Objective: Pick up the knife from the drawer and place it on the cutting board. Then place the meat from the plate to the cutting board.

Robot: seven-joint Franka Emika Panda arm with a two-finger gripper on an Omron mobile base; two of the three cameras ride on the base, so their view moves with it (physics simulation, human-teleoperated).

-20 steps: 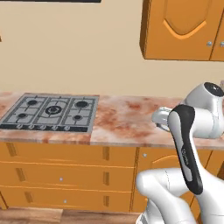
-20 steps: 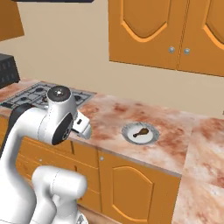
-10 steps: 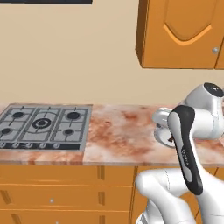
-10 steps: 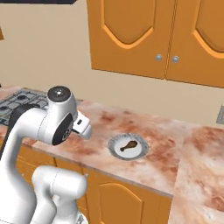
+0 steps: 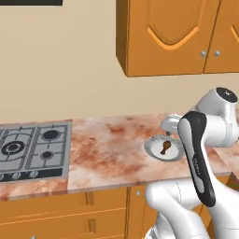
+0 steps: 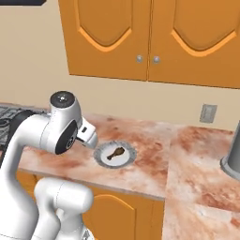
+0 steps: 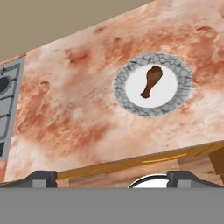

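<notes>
**Pincer wide open above the table edge, drumstick waiting on its plate**

Biggest thing first: the marbled reddish table point(image 5: 112, 154) runs right across the picture, and in the right base view it turns a corner and carries on toward the lower right. Above it hang the orange wall cabinets point(image 6: 150, 37), two doors with small silver knobs side by side. Below the table edge sit the orange drawer fronts point(image 5: 60, 217), all closed as far as these views show.

Off to the left, the grey gas hob point(image 5: 30, 151) is set into the table, its black burners clear in the left base view, and a corner of it creeps into the hand view too. On the far right of the right base view a grey rounded object point(image 6: 233, 157) stands at the frame edge; what it is cannot be told. A wall socket point(image 6: 207, 113) sits on the beige wall just above the table.

Now the plate point(image 7: 183, 83), round with a mottled grey rim and a pale centre, resting on the table well apart from the hob. The meat point(image 7: 151, 81), a small brown drumstick, lies in the middle of the plate, thick end up in the hand view.

And the pincer point(image 7: 113, 177): fingertips spread as wide as they go, nothing between them, hovering near the table's front edge, short of the plate.
</notes>
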